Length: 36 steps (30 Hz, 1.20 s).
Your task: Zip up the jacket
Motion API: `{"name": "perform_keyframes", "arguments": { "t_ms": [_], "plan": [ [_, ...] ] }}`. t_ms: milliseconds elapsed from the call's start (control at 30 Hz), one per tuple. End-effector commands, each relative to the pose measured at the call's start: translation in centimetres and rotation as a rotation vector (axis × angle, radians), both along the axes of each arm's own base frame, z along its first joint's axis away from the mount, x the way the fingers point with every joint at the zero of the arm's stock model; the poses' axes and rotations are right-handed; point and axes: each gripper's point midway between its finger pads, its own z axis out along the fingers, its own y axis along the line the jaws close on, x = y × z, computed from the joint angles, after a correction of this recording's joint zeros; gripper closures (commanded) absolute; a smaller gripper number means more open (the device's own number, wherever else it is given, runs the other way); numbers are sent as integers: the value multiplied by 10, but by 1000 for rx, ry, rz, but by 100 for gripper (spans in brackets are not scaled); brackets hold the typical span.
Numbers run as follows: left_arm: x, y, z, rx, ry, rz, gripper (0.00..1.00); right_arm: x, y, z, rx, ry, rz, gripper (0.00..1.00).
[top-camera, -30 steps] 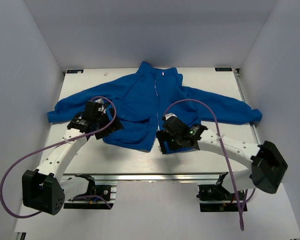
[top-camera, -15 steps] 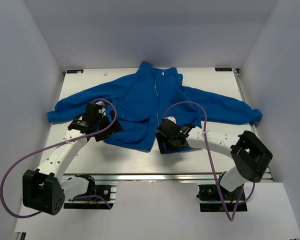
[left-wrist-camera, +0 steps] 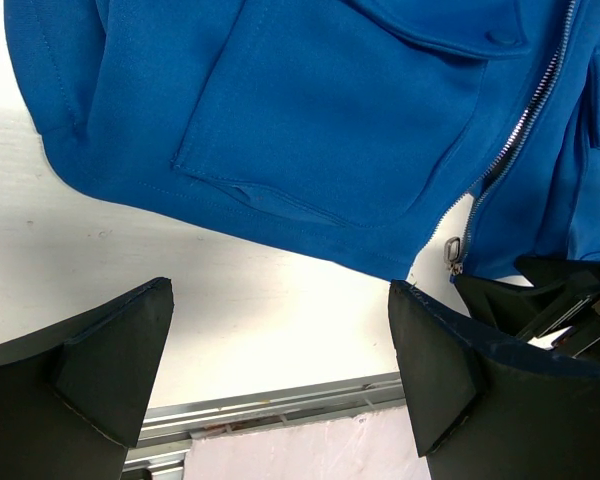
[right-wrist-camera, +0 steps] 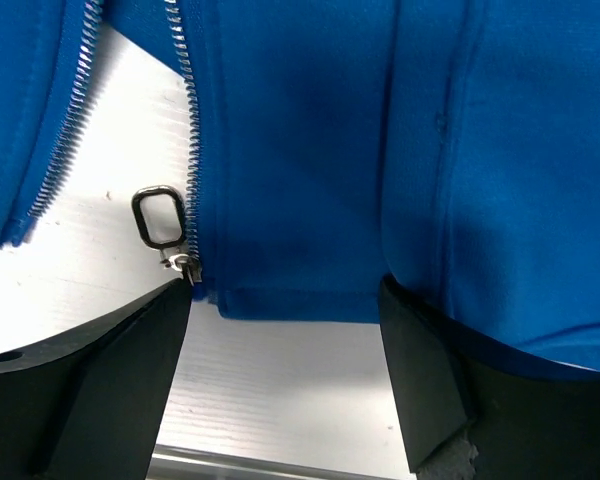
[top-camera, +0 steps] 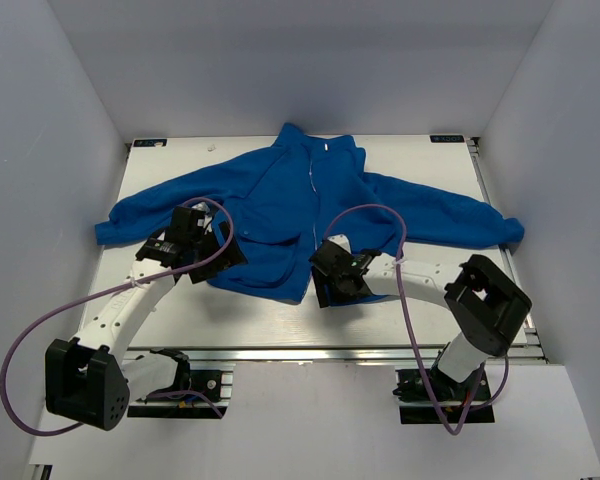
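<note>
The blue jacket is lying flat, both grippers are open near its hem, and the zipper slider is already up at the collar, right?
No. The zipper slider is not at the collar; it sits at the bottom hem of the jacket, as the right wrist view shows. The jacket does lie flat, and the left gripper and right gripper are both open near the hem.

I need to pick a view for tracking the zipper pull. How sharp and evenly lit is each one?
Right wrist: zipper pull large and crisp, own fingers dark and soft-edged. Left wrist: pull small but legible, light even. Top external: jacket evenly lit, shadows soft, pull not discernible.
</note>
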Motion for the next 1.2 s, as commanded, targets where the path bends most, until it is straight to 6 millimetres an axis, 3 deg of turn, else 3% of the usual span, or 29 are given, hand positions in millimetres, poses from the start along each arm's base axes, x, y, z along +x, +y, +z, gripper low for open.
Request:
{"name": "perform_keyframes", "arguments": {
  "t_ms": [0,200,300,567,700,1167],
  "plan": [
    [-1,1,1,0,-17,-8,2,5,-1,-7,-26,-15,-16,20],
    [-1,2,0,6,-15,-4,2,-1,-8,-20,-58,16,-25,28],
    [-1,2,-1,5,-15,-6,2,-3,-7,-18,-50,20,-6,25],
    [0,-1,1,-5,-20,-14,2,3,14,30,85,-48,41,20],
    [0,-1,1,-7,-20,-15,2,7,11,51,114,-103,15,18],
    [-2,1,0,0,-21,-14,2,13,-2,16,-17,-78,-40,21]
  ]
}}
